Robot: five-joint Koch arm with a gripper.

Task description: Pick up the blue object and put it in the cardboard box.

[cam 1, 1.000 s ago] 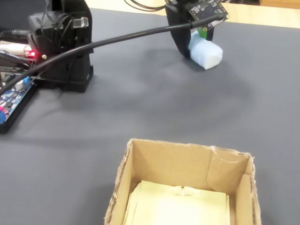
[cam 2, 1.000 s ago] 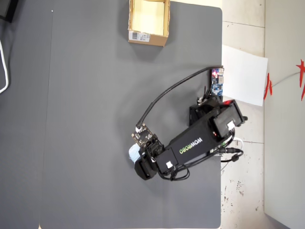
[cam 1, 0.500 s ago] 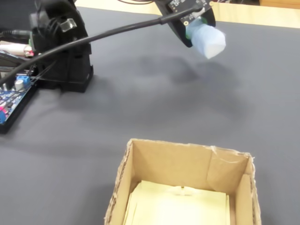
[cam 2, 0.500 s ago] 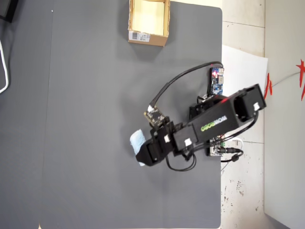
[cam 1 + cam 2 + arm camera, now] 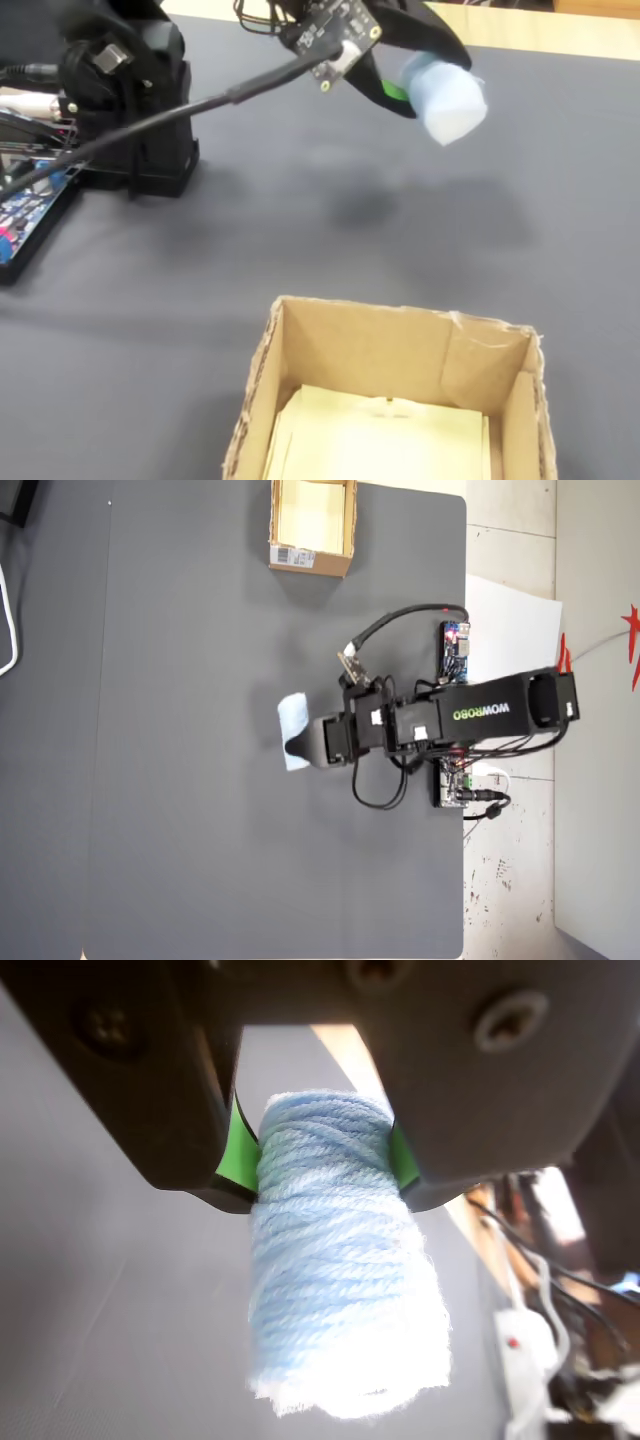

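The blue object (image 5: 340, 1290) is a pale blue roll of yarn. My gripper (image 5: 322, 1165) is shut on it, the green-padded jaws pressing its two sides, and most of the roll sticks out past the tips. In the fixed view the blue object (image 5: 445, 97) hangs in the air above the dark mat, held by the gripper (image 5: 405, 88). From overhead the blue object (image 5: 293, 729) sits at the gripper (image 5: 305, 742) near the mat's middle. The cardboard box (image 5: 300, 345) stands open at the near edge of the fixed view, well apart from the roll. Overhead, the cardboard box (image 5: 309, 558) is at the top.
The arm's black base (image 5: 140, 110) stands at the left of the fixed view, with a blue circuit board (image 5: 25, 215) and cables beside it. A white paper sheet (image 5: 515, 630) lies off the mat at the right in the overhead view. A white power strip (image 5: 525, 1360) is nearby.
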